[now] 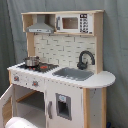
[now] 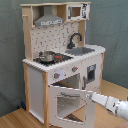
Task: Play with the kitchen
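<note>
A tall toy kitchen (image 2: 60, 60) stood on a wooden floor (image 2: 12, 119) before a grey curtain (image 1: 117, 45), its windowed oven door (image 2: 67, 104) swung open, the gripper (image 2: 89, 96) at its edge, jaw state unclear.

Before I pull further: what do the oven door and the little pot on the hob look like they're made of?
Oven door: seemingly white-painted wood, matte, with a clear window pane, likely plastic. Pot: shiny silver, probably metal, going by its bright reflections.
</note>
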